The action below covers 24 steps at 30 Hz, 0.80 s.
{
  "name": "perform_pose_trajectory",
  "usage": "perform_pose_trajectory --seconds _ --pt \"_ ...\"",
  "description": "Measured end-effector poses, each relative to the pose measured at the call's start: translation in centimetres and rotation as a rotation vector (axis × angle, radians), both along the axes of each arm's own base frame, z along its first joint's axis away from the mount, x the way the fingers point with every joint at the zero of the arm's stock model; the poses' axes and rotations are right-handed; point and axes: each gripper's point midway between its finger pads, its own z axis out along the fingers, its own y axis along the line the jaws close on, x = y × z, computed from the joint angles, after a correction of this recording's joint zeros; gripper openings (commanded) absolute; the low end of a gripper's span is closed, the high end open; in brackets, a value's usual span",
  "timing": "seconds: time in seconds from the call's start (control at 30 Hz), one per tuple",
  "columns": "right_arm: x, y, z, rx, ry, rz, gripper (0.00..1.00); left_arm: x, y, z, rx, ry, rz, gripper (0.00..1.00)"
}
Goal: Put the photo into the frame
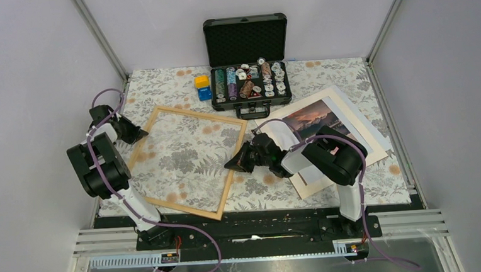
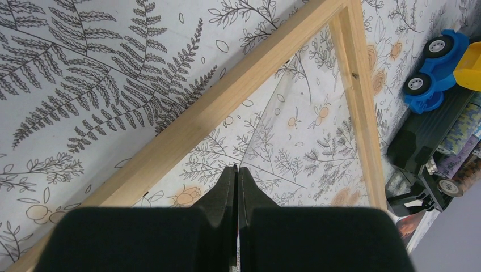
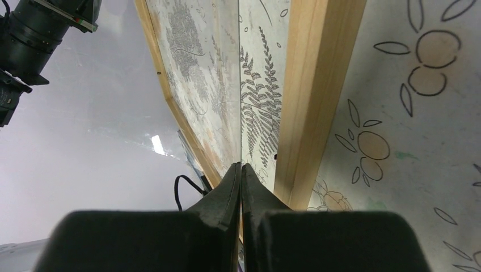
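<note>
two hands closed: left hand (image 2: 237, 170) at the frame's left side, right hand (image 3: 240, 167) pinching a clear pane (image 3: 215, 85) edge.

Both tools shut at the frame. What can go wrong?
Right tool seems to pinch a clear pane by its thin edge at the frame; it may slip.
Left tool is shut at the opposite side; uneven lifting could twist it.
The right arm overhangs the photo and might drag it.
</note>
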Motion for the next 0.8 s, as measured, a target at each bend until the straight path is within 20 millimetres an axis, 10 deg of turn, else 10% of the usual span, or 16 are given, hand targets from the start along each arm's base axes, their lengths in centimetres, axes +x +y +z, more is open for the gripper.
perform_pose_trajectory --seconds 0.8 --pt "0.8 -0.8 1.6 -0.039 -0.074 -0.04 0.02 0.8 -0.7 0.1 -0.062 -0.035 -0.005 0.0"
